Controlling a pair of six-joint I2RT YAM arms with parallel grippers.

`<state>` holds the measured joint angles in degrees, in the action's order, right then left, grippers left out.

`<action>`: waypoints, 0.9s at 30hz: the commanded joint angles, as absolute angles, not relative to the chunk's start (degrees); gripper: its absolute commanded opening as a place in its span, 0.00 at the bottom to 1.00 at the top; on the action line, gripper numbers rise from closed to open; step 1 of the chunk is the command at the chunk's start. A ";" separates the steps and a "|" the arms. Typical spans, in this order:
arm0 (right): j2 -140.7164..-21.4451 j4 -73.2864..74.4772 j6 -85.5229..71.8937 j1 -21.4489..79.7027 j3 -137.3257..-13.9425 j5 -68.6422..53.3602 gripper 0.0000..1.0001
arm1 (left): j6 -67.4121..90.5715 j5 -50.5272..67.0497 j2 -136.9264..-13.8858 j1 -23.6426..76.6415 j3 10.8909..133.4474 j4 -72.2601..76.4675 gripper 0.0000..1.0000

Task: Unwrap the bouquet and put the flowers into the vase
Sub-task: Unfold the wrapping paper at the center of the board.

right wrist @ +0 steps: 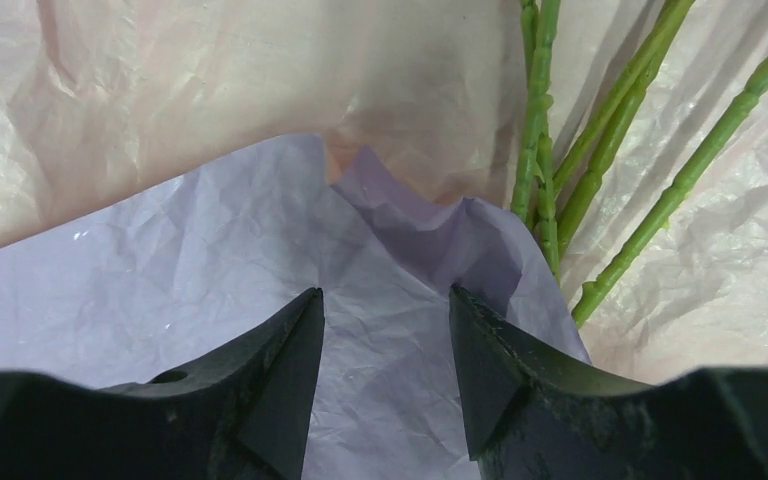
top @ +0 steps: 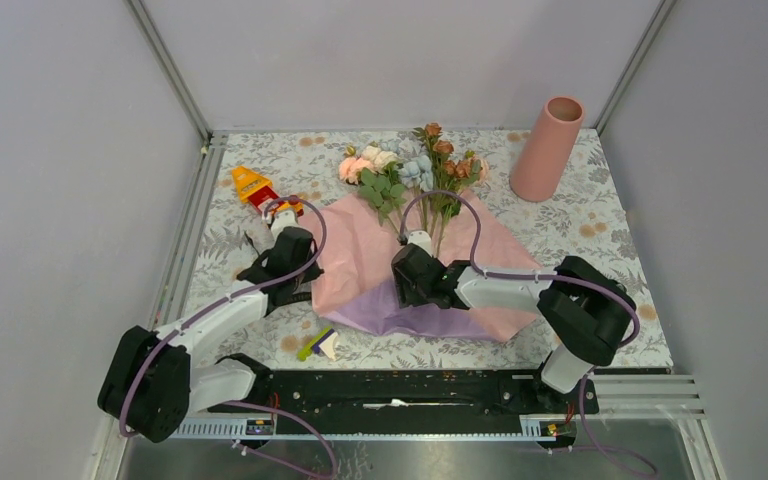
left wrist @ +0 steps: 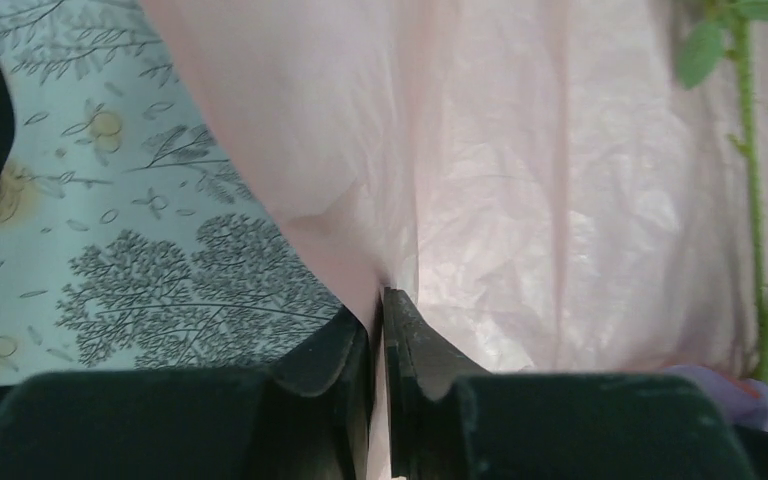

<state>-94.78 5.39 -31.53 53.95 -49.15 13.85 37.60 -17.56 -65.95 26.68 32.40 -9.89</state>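
Observation:
The bouquet's crinkled paper (top: 360, 250) lies spread flat, pink side up, with a purple flap (top: 410, 312) folded over at the front. The flowers (top: 410, 165) rest across its far edge, with their green stems (right wrist: 535, 130) running back onto the sheet. My left gripper (left wrist: 380, 300) is shut on the pink paper's left edge (left wrist: 360, 200), at the sheet's left side (top: 307, 278). My right gripper (right wrist: 385, 300) is open, with its fingers astride the purple flap (right wrist: 210, 270) just left of the stem ends, and grips nothing. The salmon vase (top: 548, 148) stands upright at the far right.
A red, yellow and orange toy (top: 255, 188) lies at the far left of the floral tablecloth (top: 600, 230). A small green, purple and white scrap (top: 318, 345) sits near the front edge. Grey walls with metal rails (top: 185, 240) close in the table.

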 commanded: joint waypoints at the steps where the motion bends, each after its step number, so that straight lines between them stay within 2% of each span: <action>1: -95.68 9.15 -31.85 54.46 -50.90 17.93 0.56 | 40.03 -20.82 -64.97 25.29 30.19 -8.75 0.15; 6: -94.82 9.22 -31.93 54.49 -51.01 16.26 0.56 | 38.35 -22.20 -63.82 24.17 31.22 -11.29 0.28; 9: -92.60 9.16 -31.63 54.49 -51.41 14.17 0.62 | 34.90 -25.71 -61.97 24.17 35.68 -16.60 0.47; 13: -87.79 11.44 -30.61 54.50 -52.60 12.35 0.70 | 31.63 -28.14 -58.92 25.03 42.54 -21.81 0.61; 18: -81.35 16.64 -29.88 54.40 -53.03 13.24 0.77 | 31.82 -26.42 -57.68 32.80 46.70 -23.31 0.66; 21: -77.89 19.85 -30.13 54.40 -51.69 14.37 0.78 | 34.10 -20.23 -60.15 38.81 48.04 -22.45 0.67; 24: -74.78 21.79 -31.30 54.32 -49.53 13.99 0.77 | 37.95 -11.98 -63.19 42.76 46.34 -18.63 0.67; 27: -71.77 21.94 -33.30 54.32 -46.29 11.85 0.74 | 41.07 -8.55 -65.08 46.78 43.86 -14.67 0.67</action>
<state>-75.57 18.22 -31.11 54.11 -49.71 12.78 36.21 -16.67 -63.02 42.96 46.04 -20.12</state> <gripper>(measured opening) 0.760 0.669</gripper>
